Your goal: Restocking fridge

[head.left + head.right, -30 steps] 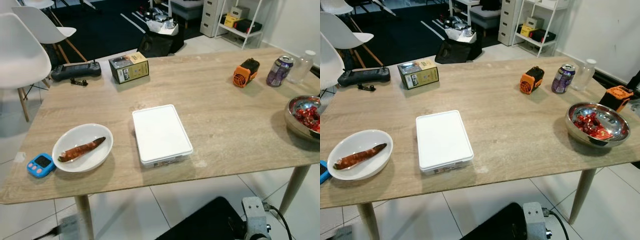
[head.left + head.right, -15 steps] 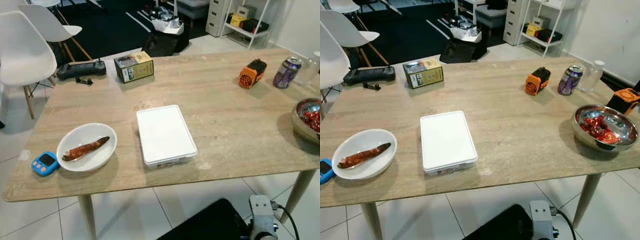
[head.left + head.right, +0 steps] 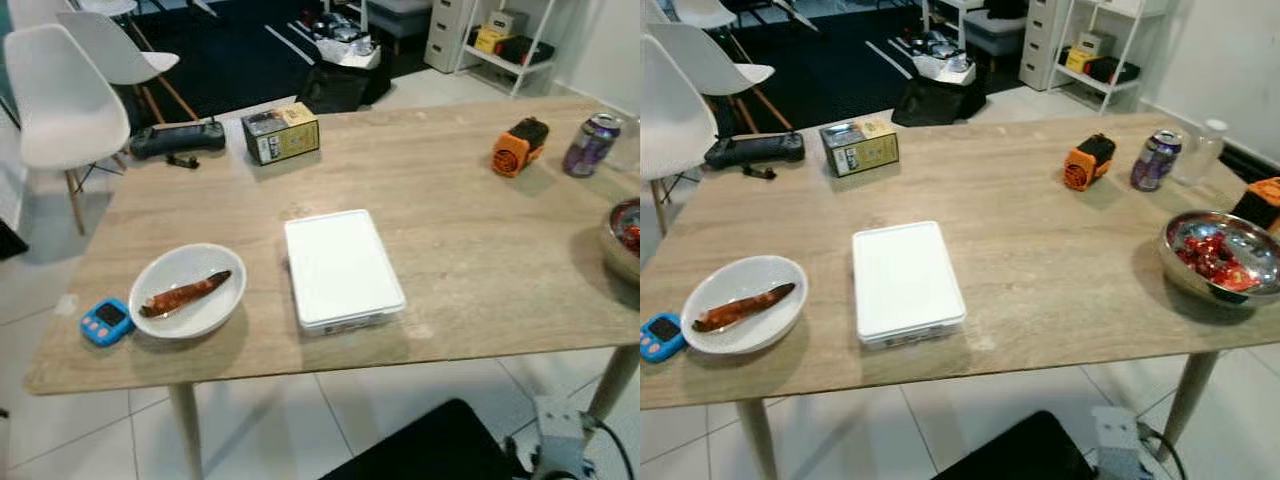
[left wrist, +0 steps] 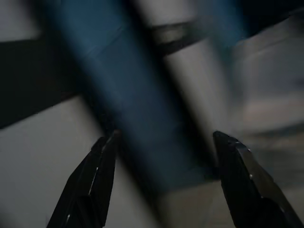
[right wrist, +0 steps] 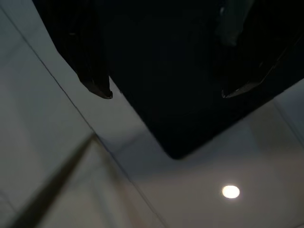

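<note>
On the wooden table [image 3: 470,250] ahead of me, from the left eye, I see a white lidded container [image 3: 342,267] lying flat near the middle, close to the front edge. To its left sits a white bowl [image 3: 188,290] holding a reddish-brown sausage [image 3: 185,292], with a small blue timer [image 3: 107,321] just beside the bowl at the table's corner. Farther back I make out a black controller [image 3: 177,138] and a yellow-and-grey box [image 3: 281,133]. White chairs [image 3: 60,95] stand off the table's left end.

From the right eye, I get the right side of the table: an orange-and-black gadget [image 3: 1089,161], a purple can [image 3: 1155,160] with a clear bottle [image 3: 1200,150] just beside it, and a steel bowl [image 3: 1218,258] of red-wrapped pieces near the right edge.

Through the left wrist camera, I see the left gripper [image 4: 166,142] with its two black fingers spread wide, holding nothing, over a blurred blue and grey background I cannot identify.

Through the right wrist camera, the right gripper [image 5: 166,92] also has its fingers spread apart and empty, above pale floor tiles [image 5: 57,156] and a dark shape; a light reflection shows on the tile.
</note>
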Motion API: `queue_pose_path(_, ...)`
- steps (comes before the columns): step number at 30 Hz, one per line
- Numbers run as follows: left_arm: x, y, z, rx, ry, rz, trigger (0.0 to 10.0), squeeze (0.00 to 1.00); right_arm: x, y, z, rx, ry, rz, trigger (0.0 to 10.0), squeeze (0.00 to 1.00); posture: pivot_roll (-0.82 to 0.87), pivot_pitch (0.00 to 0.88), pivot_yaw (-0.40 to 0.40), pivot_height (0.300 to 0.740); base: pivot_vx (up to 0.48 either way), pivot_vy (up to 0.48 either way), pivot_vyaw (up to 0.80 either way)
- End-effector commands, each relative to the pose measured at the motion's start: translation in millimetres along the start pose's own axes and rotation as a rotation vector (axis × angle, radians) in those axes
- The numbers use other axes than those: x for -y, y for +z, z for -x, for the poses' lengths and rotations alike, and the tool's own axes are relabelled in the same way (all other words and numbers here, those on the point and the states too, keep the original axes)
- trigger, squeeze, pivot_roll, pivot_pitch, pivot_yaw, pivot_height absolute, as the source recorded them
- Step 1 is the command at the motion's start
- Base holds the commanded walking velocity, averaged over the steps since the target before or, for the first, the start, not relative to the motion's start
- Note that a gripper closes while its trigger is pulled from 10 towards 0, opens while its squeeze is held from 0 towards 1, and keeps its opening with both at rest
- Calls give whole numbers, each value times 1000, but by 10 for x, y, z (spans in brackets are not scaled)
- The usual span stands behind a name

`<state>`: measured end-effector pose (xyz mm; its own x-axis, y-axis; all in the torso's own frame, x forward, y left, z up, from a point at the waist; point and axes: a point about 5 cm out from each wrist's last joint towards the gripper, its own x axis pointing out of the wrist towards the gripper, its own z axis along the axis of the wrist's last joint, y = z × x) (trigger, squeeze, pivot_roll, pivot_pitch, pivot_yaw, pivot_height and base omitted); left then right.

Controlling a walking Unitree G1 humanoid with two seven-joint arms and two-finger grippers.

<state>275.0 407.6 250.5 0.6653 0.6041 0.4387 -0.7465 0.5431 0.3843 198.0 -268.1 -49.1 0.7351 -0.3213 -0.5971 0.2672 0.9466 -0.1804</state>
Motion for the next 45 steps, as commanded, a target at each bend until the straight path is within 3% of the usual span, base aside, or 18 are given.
queue_pose_path(1,388,165,79,45,-367,34,10000,0,76,-133,43,-52,-29,-20,10000,35,-5,115,15,717,0,0,0)
queue_pose_path(2,475,215,109,58,-465,31,10000,0,87,-135,45,-52,-31,-18,10000,35,-5,115,15,717,0,0,0)
queue_pose_path(3,475,215,109,58,-465,31,10000,0,87,-135,45,-52,-31,-18,10000,35,-5,115,15,717,0,0,0)
queue_pose_path(5,587,350,248,93,-764,-10,10000,0,85,-134,45,-50,-25,-15,10000,31,10,119,22,717,0,0,0)
queue_pose_path(6,587,350,248,93,-764,-10,10000,0,85,-134,45,-50,-25,-15,10000,31,10,119,22,717,0,0,0)
queue_pose_path(8,619,450,428,103,-1043,-42,10000,0,55,-140,47,-49,-14,-8,10000,35,25,122,30,717,0,0,0)
queue_pose_path(10,586,570,682,62,-1338,6,10000,0,-13,-136,45,-47,8,2,10000,35,35,126,40,717,0,0,0)
queue_pose_path(12,582,599,751,50,-1415,21,10000,0,-30,-135,44,-47,13,4,10000,35,35,126,40,717,0,0,0)
queue_pose_path(14,558,645,983,45,-1517,-8,10000,0,-76,-137,45,-46,24,9,10000,31,61,141,73,717,0,0,0)
queue_pose_path(15,558,645,983,45,-1517,-8,10000,0,-76,-137,45,-46,24,9,10000,31,61,141,73,717,0,0,0)
queue_pose_path(16,585,659,1194,35,-1521,-22,10000,0,-120,-149,52,-46,33,8,10000,35,74,150,86,717,0,0,0)
queue_pose_path(22,581,525,1599,69,-1534,-124,10000,0,-205,-209,78,-61,55,14,10000,35,93,160,99,717,0,0,0)
queue_pose_path(25,501,336,1542,7,-1452,-225,10000,0,-226,-214,81,-62,64,18,10000,31,93,164,93,717,0,0,0)
queue_pose_path(28,453,234,1391,51,-1381,-366,10000,0,-237,-211,80,-63,78,37,10000,35,95,170,77,717,0,0,0)
queue_pose_path(30,442,218,1348,65,-1363,-407,10000,0,-239,-206,78,-60,83,50,10000,35,95,172,75,717,0,0,0)
queue_pose_path(34,438,210,1324,65,-1347,-407,10000,0,-234,-198,76,-57,83,52,10000,35,92,174,74,717,0,0,0)
queue_pose_path(41,617,293,1645,44,-1599,-240,10000,0,-207,-204,79,-56,76,49,10000,35,81,197,60,717,0,0,0)
queue_pose_path(45,689,269,1719,66,-1655,-265,10000,0,-215,-219,87,-58,78,51,10000,39,75,205,62,717,0,0,0)
